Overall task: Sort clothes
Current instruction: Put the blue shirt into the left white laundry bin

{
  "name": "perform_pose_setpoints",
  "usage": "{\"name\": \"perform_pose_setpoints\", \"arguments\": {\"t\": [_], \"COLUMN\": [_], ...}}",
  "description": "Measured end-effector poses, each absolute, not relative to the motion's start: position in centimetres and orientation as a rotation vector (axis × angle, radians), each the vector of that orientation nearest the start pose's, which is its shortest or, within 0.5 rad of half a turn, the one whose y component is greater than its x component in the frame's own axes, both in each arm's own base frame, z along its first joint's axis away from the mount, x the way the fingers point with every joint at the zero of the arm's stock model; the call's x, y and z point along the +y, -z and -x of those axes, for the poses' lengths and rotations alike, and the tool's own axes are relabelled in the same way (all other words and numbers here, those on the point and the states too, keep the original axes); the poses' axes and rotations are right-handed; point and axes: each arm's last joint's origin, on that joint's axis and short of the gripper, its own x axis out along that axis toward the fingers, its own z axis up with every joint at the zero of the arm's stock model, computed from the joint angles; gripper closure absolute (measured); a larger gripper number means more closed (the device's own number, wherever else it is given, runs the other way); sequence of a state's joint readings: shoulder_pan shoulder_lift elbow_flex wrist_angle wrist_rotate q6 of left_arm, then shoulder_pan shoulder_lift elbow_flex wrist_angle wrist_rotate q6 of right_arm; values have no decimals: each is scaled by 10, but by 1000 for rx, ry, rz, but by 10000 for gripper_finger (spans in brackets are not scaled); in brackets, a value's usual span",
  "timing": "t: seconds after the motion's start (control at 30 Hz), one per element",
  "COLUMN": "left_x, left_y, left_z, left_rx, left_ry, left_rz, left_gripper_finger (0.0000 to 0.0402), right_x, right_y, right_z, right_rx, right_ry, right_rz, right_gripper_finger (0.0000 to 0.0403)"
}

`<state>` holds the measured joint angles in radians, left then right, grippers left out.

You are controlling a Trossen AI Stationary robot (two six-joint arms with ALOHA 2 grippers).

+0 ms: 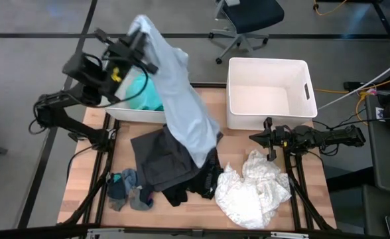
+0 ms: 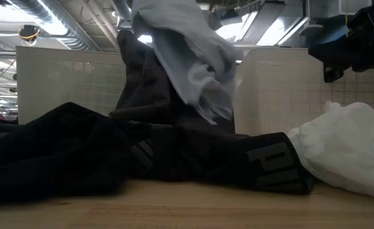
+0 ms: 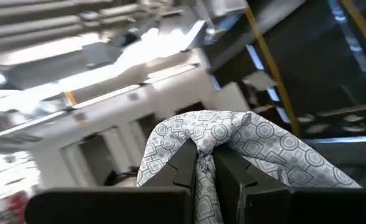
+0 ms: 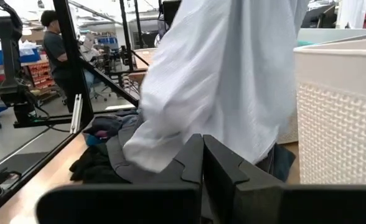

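Overhead, left gripper (image 1: 140,41) clenched on pale blue garment (image 1: 182,99) raised above the table (image 1: 89,189), its hem draping onto dark clothes (image 1: 165,162), right gripper (image 1: 268,138) closed, empty, beside white bin (image 1: 268,93).

Pale blue shirt (image 1: 182,99) showing a small grey diamond-and-square print up close, dark grey garment (image 1: 162,159) lying at its six o'clock, white lacy cloth (image 1: 255,189), grey-blue socks (image 1: 125,189), teal fabric (image 1: 145,93), white bins (image 1: 268,66), light wooden tabletop (image 1: 82,192).
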<state>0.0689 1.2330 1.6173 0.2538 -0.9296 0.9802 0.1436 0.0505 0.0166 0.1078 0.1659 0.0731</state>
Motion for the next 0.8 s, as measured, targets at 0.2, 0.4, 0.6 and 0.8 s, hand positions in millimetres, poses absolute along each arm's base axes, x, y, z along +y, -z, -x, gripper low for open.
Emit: {"name": "perform_pose_setpoints", "arguments": {"t": [0.2,0.4,0.6,0.8], "left_x": [47,56,79,117], "left_y": [-572,-584,-584,-579], "left_z": [-176,-159,-151,-144], "left_rx": [-257,-381,-305,-194], "left_ry": [-1259,-1372,-1494,-1636], "left_rz": [-682,-871,-1033,-1053], "left_gripper_finger": [380,380,380,380], "right_x": [9,9,8,7], "right_y": [-176,-176,-175,-175], "right_z": [-99,-99,-99,-99], "right_rx": [-74,-74,-74,-72], "right_ry": [21,29,55,115], "right_rz": [-81,-81,-81,-81], "right_gripper_finger": [389,389,389,389]}}
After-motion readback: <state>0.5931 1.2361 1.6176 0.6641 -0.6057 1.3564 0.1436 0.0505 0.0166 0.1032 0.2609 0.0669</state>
